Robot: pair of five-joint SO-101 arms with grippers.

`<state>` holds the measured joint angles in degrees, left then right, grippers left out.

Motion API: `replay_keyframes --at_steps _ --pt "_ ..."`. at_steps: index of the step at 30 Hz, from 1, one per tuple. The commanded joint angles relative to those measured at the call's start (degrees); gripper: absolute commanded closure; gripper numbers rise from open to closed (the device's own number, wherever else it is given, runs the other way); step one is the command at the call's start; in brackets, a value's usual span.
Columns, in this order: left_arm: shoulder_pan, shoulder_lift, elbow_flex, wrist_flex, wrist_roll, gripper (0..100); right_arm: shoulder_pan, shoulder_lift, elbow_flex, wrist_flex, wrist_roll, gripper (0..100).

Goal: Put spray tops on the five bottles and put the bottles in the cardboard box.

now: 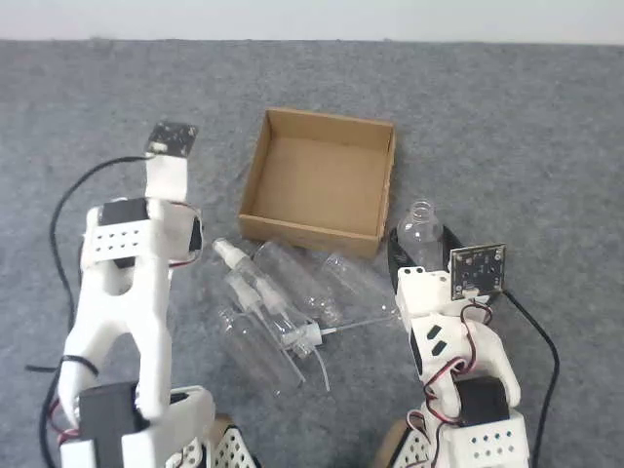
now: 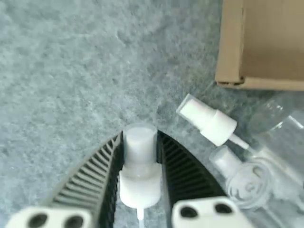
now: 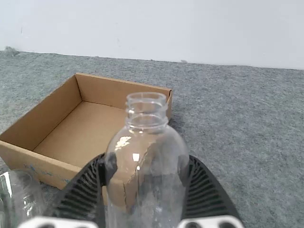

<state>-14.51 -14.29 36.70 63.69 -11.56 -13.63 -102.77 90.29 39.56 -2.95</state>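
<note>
The left hand (image 2: pixel 138 142) is narrowed on a white spray top (image 2: pixel 138 166), pinched between both jaws. The top's long axis runs along the hand: its capped head sits at the fingertips, and its collar and thin dip tube point back toward the wrist. The right hand (image 3: pixel 146 171) is clamped around the belly of a clear bottle (image 3: pixel 145 142). It holds the bottle upright with the open threaded neck uppermost and clear of the jaws. In the high view this bottle (image 1: pixel 420 231) stands just beside the near right corner of the cardboard box (image 1: pixel 255 180), while the left arm hangs off the box's near left corner. The open neck therefore lies across from the spray top, toward the robot's right and well apart from it. Between the two hands, the loose bottles (image 1: pixel 292 283) lie on their sides on the grey surface (image 1: pixel 507 127), with several loose spray tops (image 2: pixel 206 121) among them. The box holds nothing yet. As I judge it, the coming move turns on two axes. The bottle's axis is vertical with its mouth up. The top's tube end faces back into the left hand, so it would likely need turning tube-down over that mouth before the two can meet.
</note>
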Motion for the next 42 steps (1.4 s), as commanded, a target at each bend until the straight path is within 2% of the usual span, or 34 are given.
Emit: replay_keyframes --at_steps 1,9,14,22,33,42 --pt "0.0 -3.5 -7.1 3.3 1.0 99 0.0 -1.3 -0.3 -1.3 0.9 99.2" --pt "0.0 -3.5 -11.9 4.2 3.8 99 0.0 -1.3 -0.3 -1.4 0.9 99.2" --pt "-0.4 -3.5 -16.9 8.5 6.1 99 0.0 -1.3 -0.3 -1.5 0.9 99.2" --pt "-0.4 -3.5 -22.2 10.7 7.5 99 0.0 -1.3 -0.3 -1.4 0.9 99.2" --pt "-0.1 -3.4 -36.8 16.4 12.5 99 0.0 -1.3 -0.3 -1.4 0.9 99.2" --pt "0.8 -3.4 -41.3 16.4 14.4 99 0.0 -1.3 -0.3 -1.4 0.9 99.2"
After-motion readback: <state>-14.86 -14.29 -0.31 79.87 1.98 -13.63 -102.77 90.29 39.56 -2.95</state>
